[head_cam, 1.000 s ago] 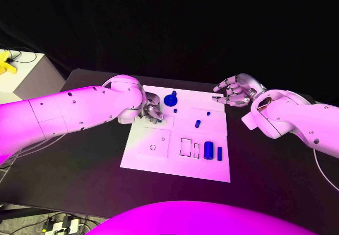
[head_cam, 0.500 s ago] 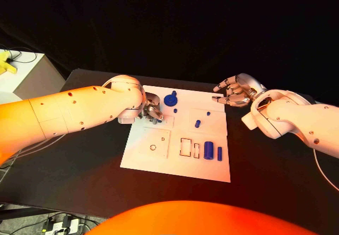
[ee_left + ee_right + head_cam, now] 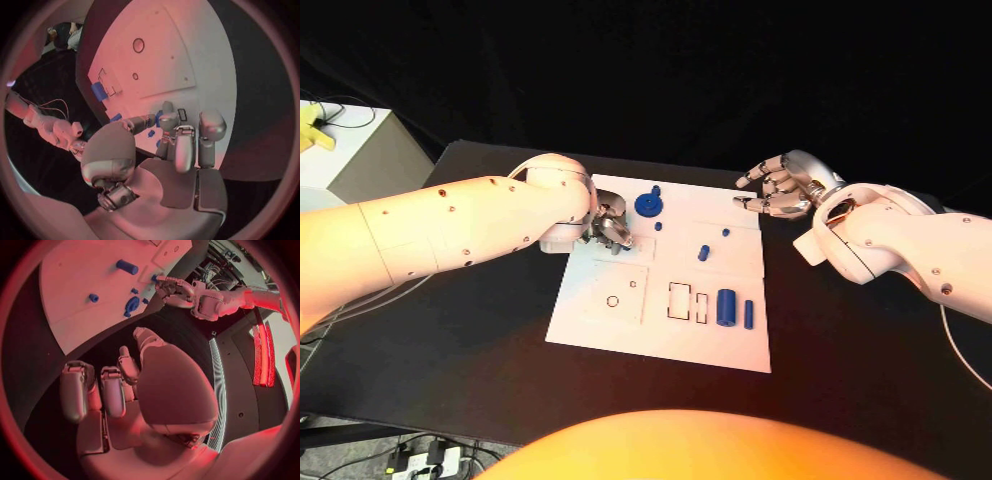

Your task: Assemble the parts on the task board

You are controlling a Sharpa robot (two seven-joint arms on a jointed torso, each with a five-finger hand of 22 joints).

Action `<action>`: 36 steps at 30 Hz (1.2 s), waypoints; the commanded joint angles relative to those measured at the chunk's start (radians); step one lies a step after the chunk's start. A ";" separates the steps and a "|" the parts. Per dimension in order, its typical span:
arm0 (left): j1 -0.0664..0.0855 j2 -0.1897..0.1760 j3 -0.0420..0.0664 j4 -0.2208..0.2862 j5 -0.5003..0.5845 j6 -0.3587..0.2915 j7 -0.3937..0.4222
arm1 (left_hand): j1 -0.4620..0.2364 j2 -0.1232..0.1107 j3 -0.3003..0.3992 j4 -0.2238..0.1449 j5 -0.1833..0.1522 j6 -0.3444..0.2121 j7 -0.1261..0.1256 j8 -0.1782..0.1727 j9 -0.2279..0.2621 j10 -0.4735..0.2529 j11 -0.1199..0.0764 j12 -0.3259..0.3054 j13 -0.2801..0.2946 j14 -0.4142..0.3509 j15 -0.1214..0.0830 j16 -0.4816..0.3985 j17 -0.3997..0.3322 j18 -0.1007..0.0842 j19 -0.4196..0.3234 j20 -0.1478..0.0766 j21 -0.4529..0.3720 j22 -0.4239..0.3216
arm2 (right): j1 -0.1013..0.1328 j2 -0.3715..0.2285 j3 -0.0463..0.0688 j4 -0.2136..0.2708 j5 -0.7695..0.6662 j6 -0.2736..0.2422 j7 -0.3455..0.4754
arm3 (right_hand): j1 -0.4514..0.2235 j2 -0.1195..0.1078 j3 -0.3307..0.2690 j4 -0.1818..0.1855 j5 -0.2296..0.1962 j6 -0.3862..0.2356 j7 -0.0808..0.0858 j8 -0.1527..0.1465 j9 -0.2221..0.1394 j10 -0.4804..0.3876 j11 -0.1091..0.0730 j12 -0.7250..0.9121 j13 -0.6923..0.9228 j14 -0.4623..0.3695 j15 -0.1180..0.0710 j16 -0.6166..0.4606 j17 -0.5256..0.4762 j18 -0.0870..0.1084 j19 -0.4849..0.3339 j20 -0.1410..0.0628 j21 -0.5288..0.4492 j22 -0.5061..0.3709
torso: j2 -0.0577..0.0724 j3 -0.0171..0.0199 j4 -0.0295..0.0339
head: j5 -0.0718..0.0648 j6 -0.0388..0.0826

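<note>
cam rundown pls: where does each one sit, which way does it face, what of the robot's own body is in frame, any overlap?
Head view: on the robot's head, looking down at the task board; both arms enter, left robot hand over the board's far left, right robot hand off its far right corner.
Left wrist view: behind the left robot hand, facing the board past its own fingers.
Right wrist view: behind the right robot hand, facing the board.
Shared: board, blue parts; each wrist view shows the other hand.

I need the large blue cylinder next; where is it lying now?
In the head view, the large blue cylinder lies on the task board, near its right edge, between a rectangular slot and a thinner blue pin.
</note>
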 commanded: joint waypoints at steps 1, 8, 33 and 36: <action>-0.005 -0.001 -0.003 0.002 -0.007 0.024 -0.002 | 0.013 0.022 0.187 -0.186 0.010 0.012 -0.005 0.005 -0.003 0.009 0.000 0.006 0.006 0.103 -0.007 0.008 0.254 -0.019 0.007 0.003 0.006 0.002 | -0.001 0.001 0.000 0.000 -0.009 0.016 0.007 | -0.009 -0.001 0.007 0.001 0.004 -0.009 0.001 -0.004 -0.001 -0.005 -0.002 0.000 -0.001 0.079 0.010 -0.003 0.180 0.020 0.033 0.009 -0.005 0.137 | 0.000 0.0001 -0.0009 | 0.001 0.000; -0.005 -0.005 -0.001 0.002 0.011 0.016 -0.002 | 0.011 0.020 0.192 -0.191 0.016 0.017 -0.005 0.007 -0.007 0.015 -0.001 0.011 0.017 0.106 -0.008 0.012 0.263 -0.020 0.010 0.003 0.009 0.007 | -0.003 0.001 0.000 -0.001 -0.009 0.017 0.006 | -0.009 -0.001 0.007 0.001 0.004 -0.009 0.001 -0.004 -0.001 -0.005 -0.002 0.000 -0.001 0.079 0.010 -0.003 0.180 0.020 0.033 0.009 -0.005 0.137 | 0.001 0.0007 -0.0001 | 0.001 0.000; -0.004 0.009 -0.001 -0.020 0.025 0.080 -0.009 | -0.040 0.029 0.178 -0.176 0.012 0.045 -0.013 0.017 -0.037 0.053 -0.006 0.030 0.060 0.106 -0.011 0.012 0.263 -0.021 0.011 0.000 0.012 0.012 | -0.003 0.001 0.000 -0.001 -0.009 0.017 0.006 | -0.012 -0.002 0.011 0.000 0.006 -0.009 0.001 -0.004 -0.002 -0.005 -0.002 0.001 -0.001 0.079 0.010 -0.004 0.179 0.020 0.033 0.009 -0.006 0.136 | 0.001 0.0024 -0.0015 | 0.002 0.000; -0.004 0.011 -0.001 -0.023 0.024 0.089 -0.010 | -0.052 0.034 0.165 -0.166 0.009 0.053 -0.016 0.018 -0.045 0.063 -0.008 0.035 0.072 0.105 -0.012 0.011 0.261 -0.021 0.010 -0.001 0.011 0.010 | -0.003 0.001 0.000 -0.001 -0.009 0.017 0.006 | -0.012 -0.002 0.011 0.000 0.006 -0.009 0.001 -0.004 -0.002 -0.005 -0.002 0.001 -0.001 0.079 0.010 -0.004 0.179 0.020 0.033 0.009 -0.006 0.136 | 0.000 0.0022 -0.0015 | 0.002 0.000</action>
